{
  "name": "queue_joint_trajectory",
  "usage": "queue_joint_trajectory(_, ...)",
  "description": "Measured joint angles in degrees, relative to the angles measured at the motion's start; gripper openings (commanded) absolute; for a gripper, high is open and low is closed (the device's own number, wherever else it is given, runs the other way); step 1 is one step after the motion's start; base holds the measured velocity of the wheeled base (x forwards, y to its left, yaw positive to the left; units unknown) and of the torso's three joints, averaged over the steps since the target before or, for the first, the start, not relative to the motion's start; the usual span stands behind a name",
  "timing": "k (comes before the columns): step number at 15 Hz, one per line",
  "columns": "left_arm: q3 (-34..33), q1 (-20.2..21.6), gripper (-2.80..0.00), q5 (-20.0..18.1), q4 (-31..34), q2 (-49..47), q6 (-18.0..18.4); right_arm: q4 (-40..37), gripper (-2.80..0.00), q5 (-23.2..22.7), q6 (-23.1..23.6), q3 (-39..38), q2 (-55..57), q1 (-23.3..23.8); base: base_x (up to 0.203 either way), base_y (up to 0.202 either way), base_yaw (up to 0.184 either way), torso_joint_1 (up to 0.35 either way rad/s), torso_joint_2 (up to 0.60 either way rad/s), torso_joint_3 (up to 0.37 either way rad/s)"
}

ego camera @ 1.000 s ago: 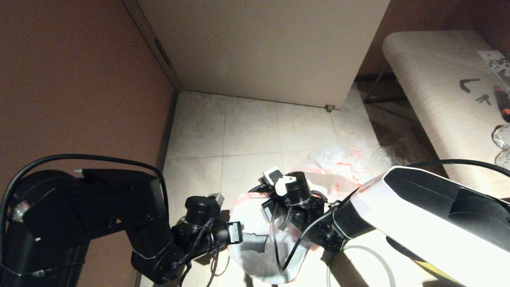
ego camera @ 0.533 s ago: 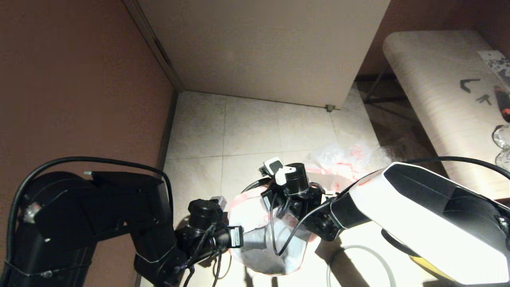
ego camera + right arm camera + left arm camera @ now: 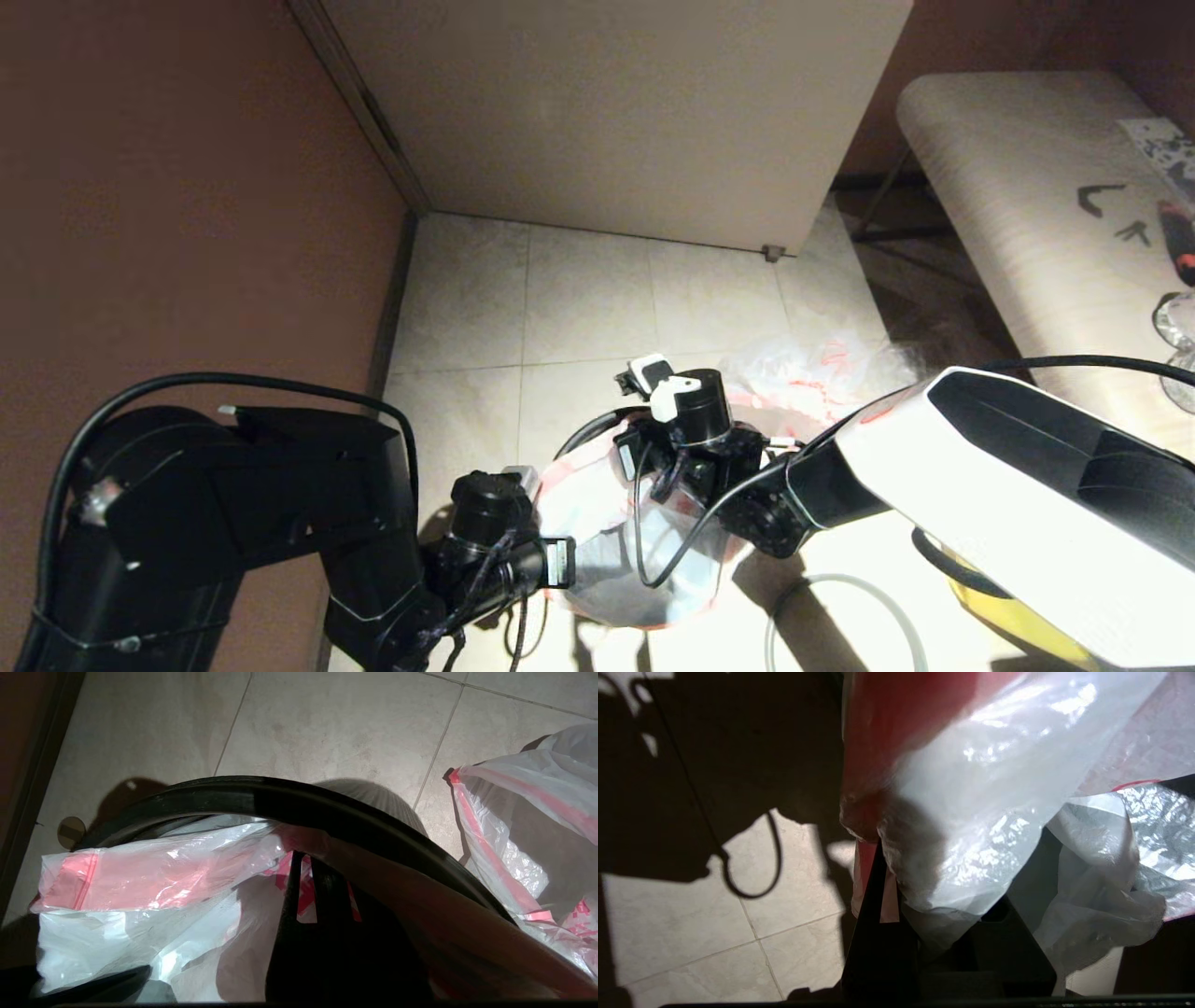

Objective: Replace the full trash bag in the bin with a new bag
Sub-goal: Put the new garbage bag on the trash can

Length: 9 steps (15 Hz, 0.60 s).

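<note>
Head view: the bin (image 3: 644,597) stands on the tiled floor (image 3: 579,299), between the two wrists. The new bag (image 3: 597,504) is draped across its mouth. The left gripper (image 3: 560,562) reaches in from the bin's left side; the right gripper (image 3: 686,495) hangs over the bin's far rim. The full trash bag (image 3: 812,369) lies on the floor beyond the bin, to its right, apart from both grippers.

Left wrist view: the left gripper (image 3: 903,868) is clamped on a bunched fold of the new bag (image 3: 985,802), film spilling over the bin wall (image 3: 1031,891).

Right wrist view: the right gripper (image 3: 306,877) is closed on the red-edged hem of the new bag (image 3: 140,877), just inside the bin rim (image 3: 280,798). The full trash bag (image 3: 523,826) lies outside that rim.

Judgement: seating the bag calls for the hem to cross outward over the rim. The right gripper is nearer the far rim, the left nearer the near-left wall.
</note>
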<state>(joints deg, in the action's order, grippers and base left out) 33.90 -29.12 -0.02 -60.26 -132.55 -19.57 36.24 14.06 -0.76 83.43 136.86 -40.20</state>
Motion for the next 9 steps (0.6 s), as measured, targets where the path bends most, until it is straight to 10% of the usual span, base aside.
queue_joint_trajectory(9, 3.5, 1.5, -2.8, 0.4, 3.3, 0.9, -4.6, 0.6, -2.8, 0.0, -1.2, -9.3, 0.5, -4.0, 0.0, 0.0, 0.0, 0.0, 0.0, 0.0)
